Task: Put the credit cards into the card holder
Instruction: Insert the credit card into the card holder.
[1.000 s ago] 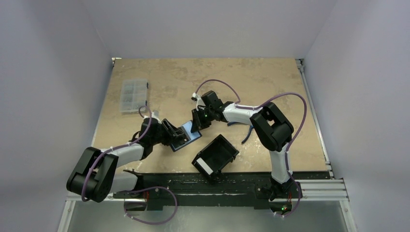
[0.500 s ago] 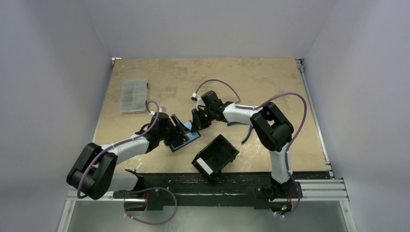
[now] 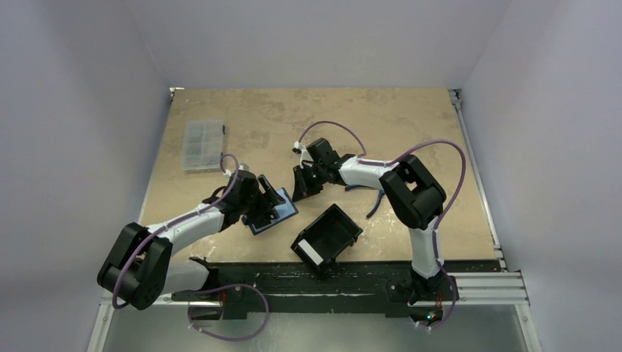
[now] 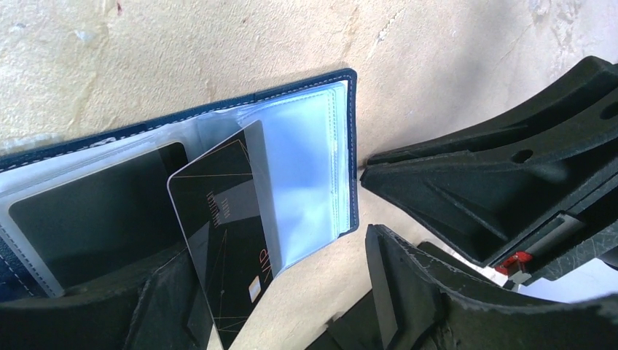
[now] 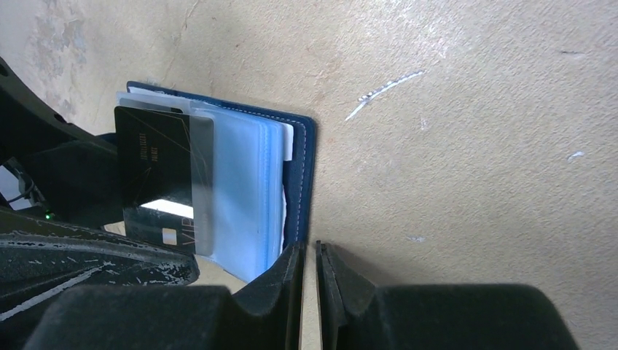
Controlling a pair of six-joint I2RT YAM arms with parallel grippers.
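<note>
The navy card holder (image 3: pixel 273 218) lies open on the table, its clear sleeves (image 4: pixel 306 168) facing up. A black credit card (image 4: pixel 222 248) sticks halfway out of one sleeve at a slant; another dark card (image 4: pixel 95 226) sits fully inside a pocket beside it. My left gripper (image 3: pixel 269 200) is open, its jaws wide apart over the near edge of the holder, and the slanted card rests beside one finger (image 4: pixel 167 306). My right gripper (image 3: pixel 301 185) is shut on nothing, its tips (image 5: pixel 312 251) down on the table right beside the holder's navy edge (image 5: pixel 299 182).
A black box-shaped tray with a white label (image 3: pixel 326 236) stands just to the near right of the holder. A clear compartment box (image 3: pixel 202 144) lies at the far left. Both arms crowd the middle of the table.
The card holder has slid toward the near left with my left gripper and come away from the right gripper's tips. The right gripper has barely moved.
</note>
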